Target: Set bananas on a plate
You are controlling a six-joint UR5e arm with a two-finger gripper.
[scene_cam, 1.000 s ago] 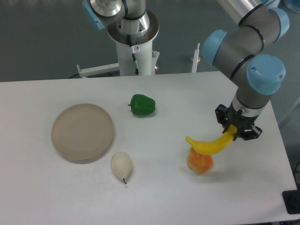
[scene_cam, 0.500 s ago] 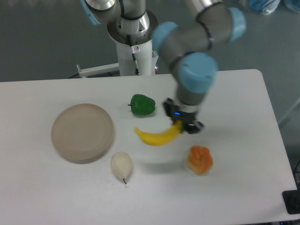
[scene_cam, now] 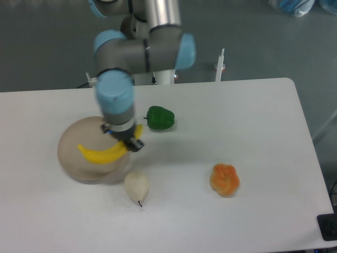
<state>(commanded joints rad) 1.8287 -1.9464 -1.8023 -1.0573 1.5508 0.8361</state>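
Observation:
The yellow banana [scene_cam: 100,153] hangs over the tan round plate [scene_cam: 73,158] at the left of the white table. My gripper [scene_cam: 128,140] is shut on the banana's right end, above the plate's right part. The banana points left across the plate. I cannot tell whether it touches the plate or is held just above it.
A green pepper [scene_cam: 159,117] lies just right of the plate toward the back. A pale pear-shaped fruit [scene_cam: 136,185] lies at the plate's front right edge. A lumpy orange fruit [scene_cam: 224,179] sits at the right. The robot base [scene_cam: 152,68] stands behind the table.
The arm has swung left across the table, carrying the banana from beside the orange fruit, past the green pepper, to over the plate.

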